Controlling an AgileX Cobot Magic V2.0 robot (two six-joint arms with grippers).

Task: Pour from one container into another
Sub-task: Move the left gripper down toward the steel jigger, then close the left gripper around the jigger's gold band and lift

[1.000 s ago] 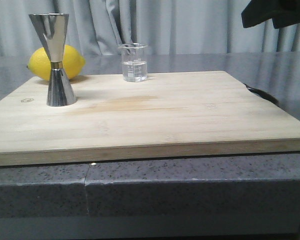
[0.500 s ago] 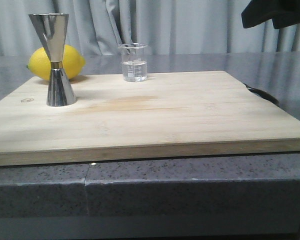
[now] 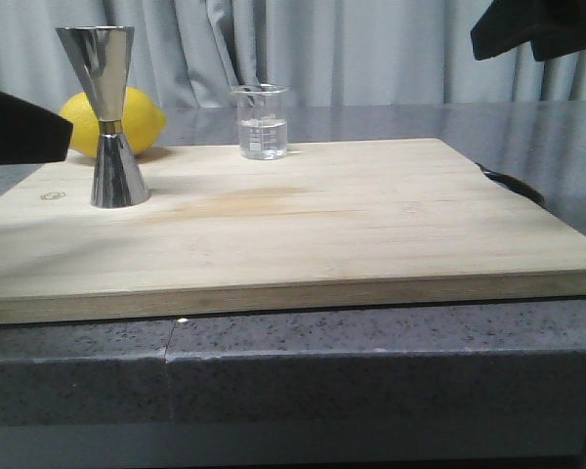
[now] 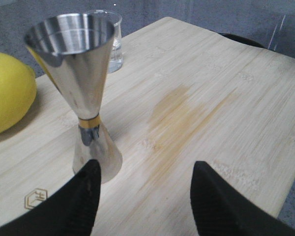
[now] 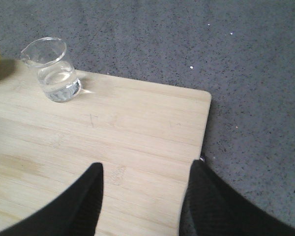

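The small clear glass beaker [image 3: 263, 123], part full of clear liquid, stands at the back of the wooden board [image 3: 303, 225]; it also shows in the right wrist view as the beaker [image 5: 51, 70]. The tall steel jigger [image 3: 109, 115] with a gold waist band stands upright at the board's left; in the left wrist view the jigger [image 4: 83, 93] is just beyond my open left gripper [image 4: 145, 169], one finger beside its base. In the front view the left gripper is a dark shape [image 3: 20, 127] at the left edge. My right gripper [image 5: 145, 169] hangs open above the board's right part, away from the beaker.
A yellow lemon [image 3: 127, 122] lies behind the jigger at the board's back left corner. The board rests on a grey speckled counter [image 3: 371, 362]. A dark object [image 3: 513, 184] pokes out at the board's right edge. Grey curtains hang behind.
The left gripper has come into the front view from the left edge, toward the jigger. The right arm at the top right has barely shifted. Beaker, jigger and lemon stand as before.
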